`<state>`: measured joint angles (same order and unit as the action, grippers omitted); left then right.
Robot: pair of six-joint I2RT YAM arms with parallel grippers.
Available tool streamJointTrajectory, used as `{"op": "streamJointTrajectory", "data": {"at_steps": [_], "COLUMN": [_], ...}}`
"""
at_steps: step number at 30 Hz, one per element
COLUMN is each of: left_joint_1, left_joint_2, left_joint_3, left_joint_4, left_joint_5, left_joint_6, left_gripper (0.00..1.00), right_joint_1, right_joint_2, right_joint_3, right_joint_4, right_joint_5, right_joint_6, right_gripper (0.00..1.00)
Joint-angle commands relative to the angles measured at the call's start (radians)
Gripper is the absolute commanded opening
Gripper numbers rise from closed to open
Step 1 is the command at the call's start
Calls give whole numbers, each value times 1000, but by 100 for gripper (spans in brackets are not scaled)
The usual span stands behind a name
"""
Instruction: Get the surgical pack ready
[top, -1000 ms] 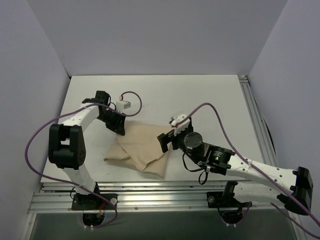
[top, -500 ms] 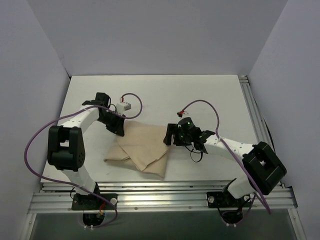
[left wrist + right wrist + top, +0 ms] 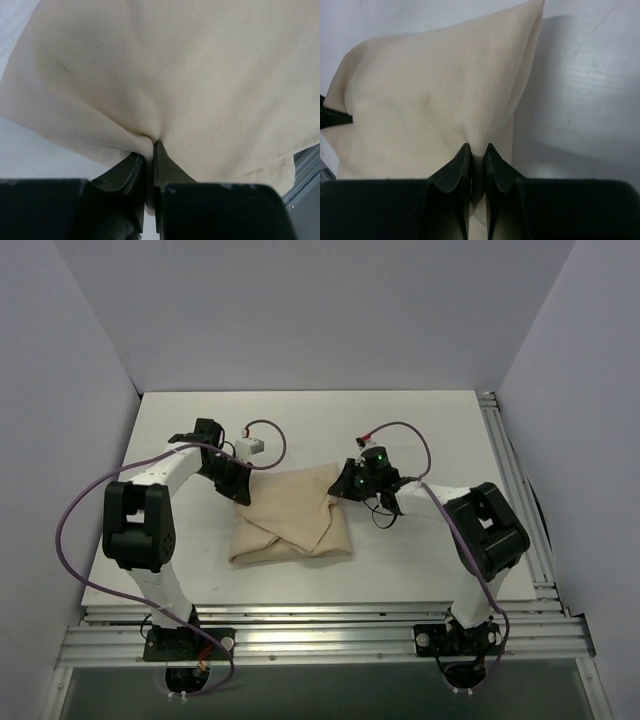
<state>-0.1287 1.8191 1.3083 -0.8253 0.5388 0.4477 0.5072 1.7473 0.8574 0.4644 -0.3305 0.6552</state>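
Note:
The surgical pack shows only as a tan cloth bundle (image 3: 295, 520) lying folded on the white table, its top flap coming to a point near the front. My left gripper (image 3: 240, 495) is shut on the cloth's far left corner; in the left wrist view a pinched fold (image 3: 145, 137) sits between the dark fingers (image 3: 167, 167). My right gripper (image 3: 343, 487) is shut on the far right corner, where cloth (image 3: 445, 100) is nipped between both fingertips (image 3: 457, 165). Whatever the bundle holds is hidden under the cloth.
The white table (image 3: 430, 430) is walled by pale panels at the back and both sides. An aluminium rail (image 3: 500, 440) runs along the right edge and a slotted frame (image 3: 320, 635) along the front. Purple cables loop from both arms.
The right arm swung back and left to the cloth's far right corner and its jaws closed there. The left jaws tightened on their corner. The cloth was drawn up into a squarer shape.

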Motion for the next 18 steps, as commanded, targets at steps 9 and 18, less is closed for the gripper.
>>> {"op": "streamJointTrajectory", "data": {"at_steps": [9, 18], "left_joint_1": [11, 11], "left_joint_2": [72, 14], "left_joint_3": [171, 89], "left_joint_4": [-52, -34], "left_joint_5": [10, 9], "left_joint_6": [48, 66], "left_gripper": [10, 11], "right_joint_1": [-116, 40], "right_joint_2": [167, -161], "right_joint_3": [384, 214], "right_joint_4": [-311, -460], "right_joint_5": [173, 362], "right_joint_6": [-202, -171], "right_gripper": [52, 73]}}
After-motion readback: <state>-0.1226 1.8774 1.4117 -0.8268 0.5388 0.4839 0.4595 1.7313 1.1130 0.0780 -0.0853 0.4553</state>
